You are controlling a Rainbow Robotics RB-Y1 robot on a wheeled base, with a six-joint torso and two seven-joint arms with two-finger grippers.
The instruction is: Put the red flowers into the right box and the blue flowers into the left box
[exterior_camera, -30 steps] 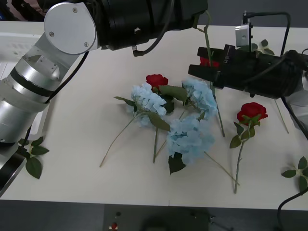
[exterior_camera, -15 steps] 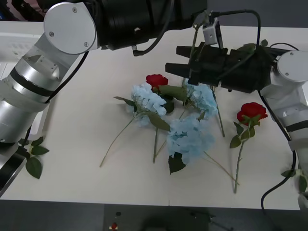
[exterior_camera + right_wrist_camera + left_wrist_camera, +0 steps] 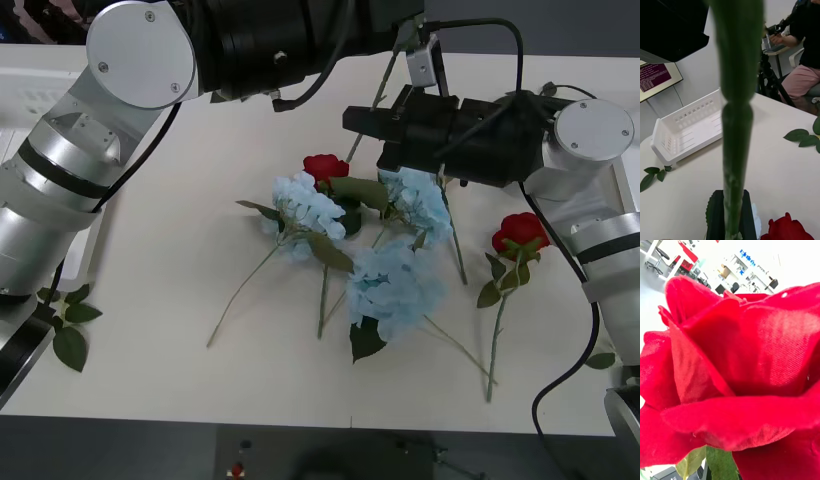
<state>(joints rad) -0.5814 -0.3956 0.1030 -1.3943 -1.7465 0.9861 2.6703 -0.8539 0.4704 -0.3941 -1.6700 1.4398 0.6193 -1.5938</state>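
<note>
The right gripper reaches in from the right, level over the table, with its black jaws either side of a thin green stem. In the front view the two jaws look a little apart, while the right wrist view has the stem running straight up the middle over a black block. I cannot tell whether they have clamped on it or merely flank it.

The stem slants up to the left gripper at the end of the big left arm, which crosses the top of the scene. I cannot tell whether that one grips. Its wrist camera sits right against a red bloom, so this rose is off the table, up between the two arms.

Below the right gripper lie three blue flowers, close together with stems crossing. A second rose is tucked against their far side, just under the jaws. A third rose lies apart to the right.

The slotted left box stands at the far left of the table, well apart from the flowers. Leaf sprigs lie near the left edge.
</note>
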